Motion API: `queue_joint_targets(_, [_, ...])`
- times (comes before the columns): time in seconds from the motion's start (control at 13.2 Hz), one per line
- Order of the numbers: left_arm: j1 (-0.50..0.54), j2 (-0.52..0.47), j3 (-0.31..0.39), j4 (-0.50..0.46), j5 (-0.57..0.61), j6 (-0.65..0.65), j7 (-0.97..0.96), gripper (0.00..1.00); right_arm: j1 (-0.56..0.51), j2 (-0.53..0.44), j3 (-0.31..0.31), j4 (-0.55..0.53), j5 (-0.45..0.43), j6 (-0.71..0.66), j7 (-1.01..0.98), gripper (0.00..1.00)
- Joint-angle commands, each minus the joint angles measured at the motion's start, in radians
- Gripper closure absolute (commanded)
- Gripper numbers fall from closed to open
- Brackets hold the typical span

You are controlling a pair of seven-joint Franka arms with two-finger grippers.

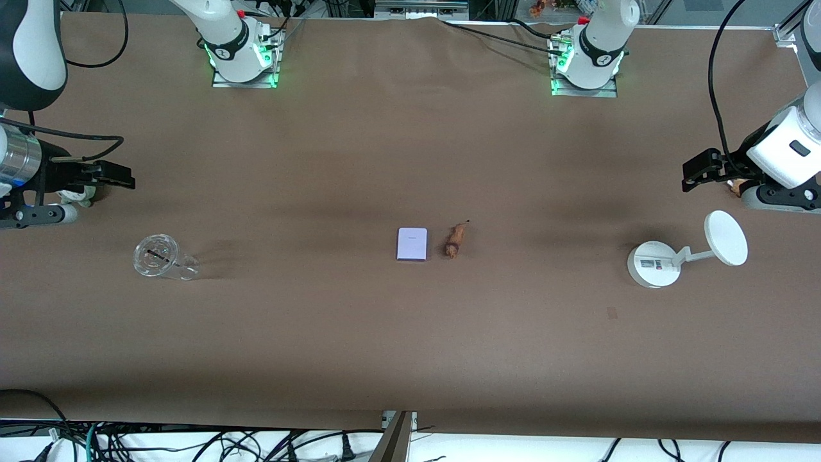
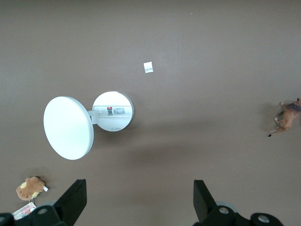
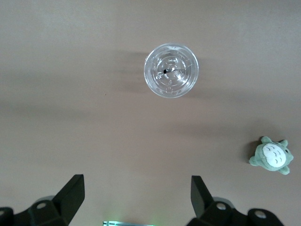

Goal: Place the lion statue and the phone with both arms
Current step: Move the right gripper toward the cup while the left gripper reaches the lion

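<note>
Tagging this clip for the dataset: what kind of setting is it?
Most likely a robotics lab bench: two arm bases bolted along one edge of a brown-covered table, loose cables along its edges, and staged props, a phone beside a lion statue.

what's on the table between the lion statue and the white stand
Nothing but bare table: in the front view the stretch from the lion statue to the white stand holds no object.

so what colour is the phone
Pale lavender-white phone, with a darker edge; the front view shows it best.
</note>
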Motion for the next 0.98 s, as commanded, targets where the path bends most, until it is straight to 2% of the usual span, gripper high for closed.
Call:
queue_joint_targets(0.0, [0.002, -0.011, -0.004, 0.007, 0.021, -0.015, 0.006, 0.0, 0.007, 0.008, 0.0, 0.025, 0.016, -0.008, 0.014, 0.0])
queue_joint_targets(0.91, [0.0, -0.011, -0.014, 0.007, 0.021, -0.016, 0.008, 0.0, 0.058, 0.026, 0.0, 0.025, 0.021, 0.029, 0.06, 0.0])
